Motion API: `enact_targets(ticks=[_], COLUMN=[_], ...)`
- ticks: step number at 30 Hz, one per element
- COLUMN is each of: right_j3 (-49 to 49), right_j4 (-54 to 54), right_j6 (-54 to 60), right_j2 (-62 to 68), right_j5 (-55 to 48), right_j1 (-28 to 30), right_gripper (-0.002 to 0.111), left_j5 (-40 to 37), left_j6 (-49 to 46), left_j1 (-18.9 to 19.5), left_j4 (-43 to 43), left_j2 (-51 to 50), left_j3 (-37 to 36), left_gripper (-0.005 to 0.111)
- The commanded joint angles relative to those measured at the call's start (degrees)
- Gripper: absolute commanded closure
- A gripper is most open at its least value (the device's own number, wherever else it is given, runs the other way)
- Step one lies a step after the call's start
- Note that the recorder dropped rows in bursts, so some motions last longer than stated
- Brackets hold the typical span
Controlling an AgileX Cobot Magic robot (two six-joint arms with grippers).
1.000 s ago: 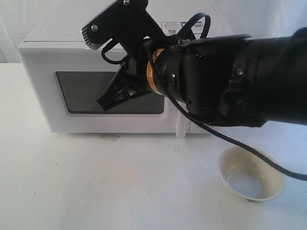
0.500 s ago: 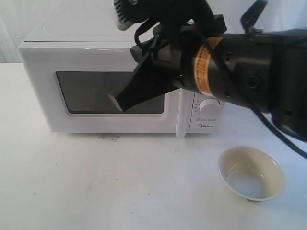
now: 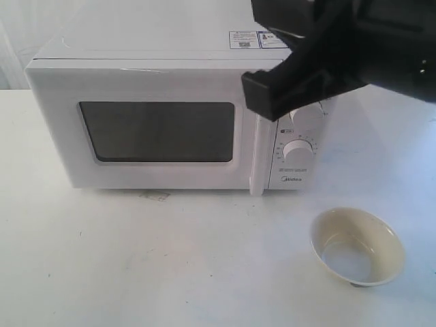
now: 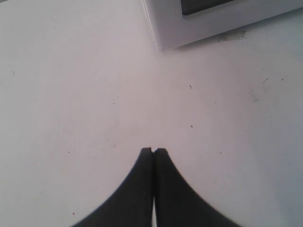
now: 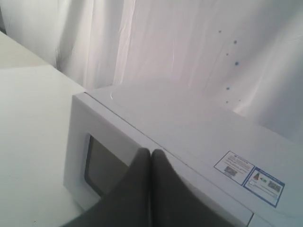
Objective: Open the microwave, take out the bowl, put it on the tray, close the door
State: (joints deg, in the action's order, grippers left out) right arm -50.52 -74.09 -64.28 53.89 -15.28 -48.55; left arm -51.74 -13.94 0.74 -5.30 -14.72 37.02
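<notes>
The white microwave stands at the back of the table, its door closed flush and the bar handle right of the dark window. The cream bowl sits upright on the table, in front and to the right of the microwave. My right gripper hangs shut and empty in front of the microwave's upper right corner, clear of the handle; its wrist view shows the gripper above the microwave's top. My left gripper is shut over bare table near the microwave's corner. The tray is out of view.
A round dial sits on the control panel right of the handle. Stickers lie on the microwave's top. A small scrap lies under the front edge. White curtain hangs behind.
My right arm has swung up and to the right, from in front of the window to the upper right corner. The door, microwave and bowl have not moved.
</notes>
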Motion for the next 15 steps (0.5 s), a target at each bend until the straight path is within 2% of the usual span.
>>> enact_targets(ticks=[1, 15], right_j3=[0.4, 0.4], right_j4=[0.1, -0.1], right_j6=[-0.4, -0.4], right_j2=[-1.9, -2.4], right_j5=[0.2, 0.2], right_j1=[0.0, 0.0], right_gripper=[0.108, 0.108], left_j5=[-0.4, -0.4], left_j6=[0.5, 0.5], left_j1=[-0.2, -0.2], left_j4=[-0.5, -0.5], left_j2=[0.5, 0.5], left_j3=[-0.4, -0.4], left_gripper=[0.107, 0.107])
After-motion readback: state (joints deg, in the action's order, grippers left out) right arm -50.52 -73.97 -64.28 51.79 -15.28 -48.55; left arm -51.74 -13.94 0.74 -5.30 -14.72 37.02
